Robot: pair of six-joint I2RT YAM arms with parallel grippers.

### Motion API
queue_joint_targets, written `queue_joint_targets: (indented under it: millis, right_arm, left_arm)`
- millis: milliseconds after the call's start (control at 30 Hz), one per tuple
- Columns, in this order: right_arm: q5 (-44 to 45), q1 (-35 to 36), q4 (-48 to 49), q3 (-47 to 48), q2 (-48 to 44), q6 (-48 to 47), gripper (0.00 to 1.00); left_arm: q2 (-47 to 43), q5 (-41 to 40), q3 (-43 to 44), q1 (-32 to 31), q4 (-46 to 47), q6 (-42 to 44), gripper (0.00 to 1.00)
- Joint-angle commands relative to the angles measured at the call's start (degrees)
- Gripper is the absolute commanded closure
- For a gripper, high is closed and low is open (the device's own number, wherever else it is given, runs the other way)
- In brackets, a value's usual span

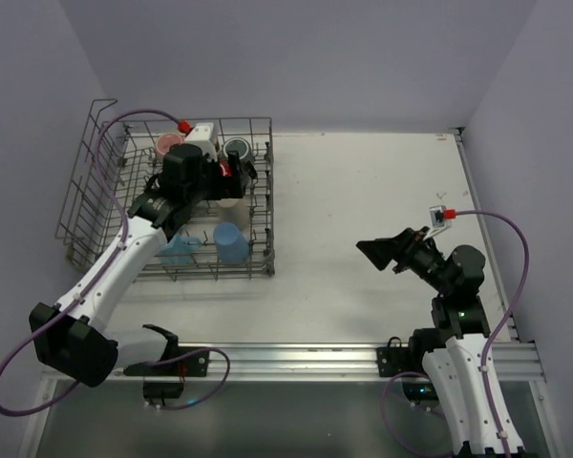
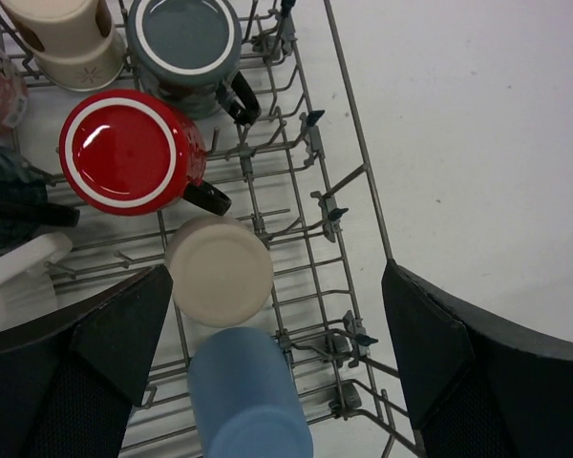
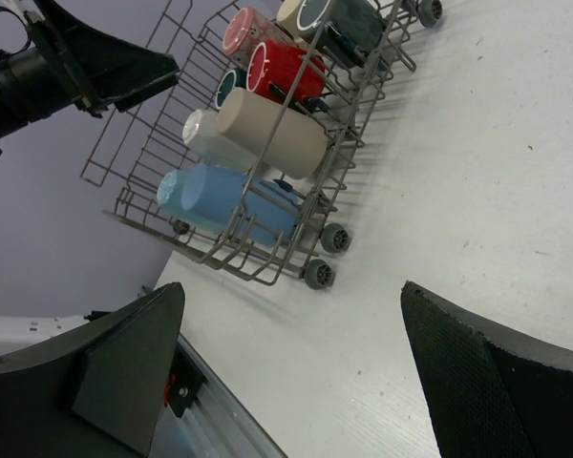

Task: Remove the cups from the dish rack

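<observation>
Left wrist view looks down on a red mug (image 2: 124, 153), a grey mug (image 2: 184, 38), a cream tumbler (image 2: 220, 270) and a light blue tumbler (image 2: 248, 396), all inside the dish rack (image 2: 363, 181). No cups (image 1: 231, 243) stand on the worktop (image 1: 363, 191), so I judge the unloading not yet begun. The left hand (image 2: 277, 324) hovers above the rack, jaws wide and empty. The right hand (image 1: 382, 251) is wide and empty too, well apart from the rack. The right wrist view shows the rack's side, its wheels (image 3: 318, 274) and a pink cup (image 3: 241, 29) at the far end.
</observation>
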Motion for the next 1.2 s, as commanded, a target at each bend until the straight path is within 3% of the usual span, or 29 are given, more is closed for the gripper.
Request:
queue_joint_targets:
  millis: [0,233,433,800,1000,1133,1167]
  right_arm:
    - [-0.7,0.6,1.8,-0.8,1.2,-0.5,0.03]
    - [-1.2,1.1,2.1,-1.2,1.5,-0.6,0.03]
    - [-1.3,1.8,5.1,-2.5,1.8,0.1,0.03]
    - [-0.7,3.1,4.2,-1.9,2.6,-0.9,0.03]
    - [-1.8,3.0,3.7,-1.6,3.1,-0.6,0.04]
    - [-1.9,3.0,3.4,-1.6,2.9,-0.4,0.04]
    - [-1.8,3.0,3.4,-1.4,3.2,-0.4,0.04]
  left_arm:
    - [2.4,-13.4,3.3,-3.8,-2.5,2.0,0.00]
    - [6.9,-24.6,1.2,-7.0,-2.6,0.7,0.00]
    - [8.8,-28.5,-0.6,-7.8,-1.2,-1.8,0.00]
    - [12.6,-21.7,-4.6,-7.8,4.5,-1.8,0.00]
    - [14.0,-22.8,-3.9,-7.8,6.3,-1.1,0.15]
    - [13.8,-23.6,-3.9,-7.8,7.1,-0.7,0.16]
    - [13.8,-23.7,-4.0,-7.8,7.1,-0.6,0.23]
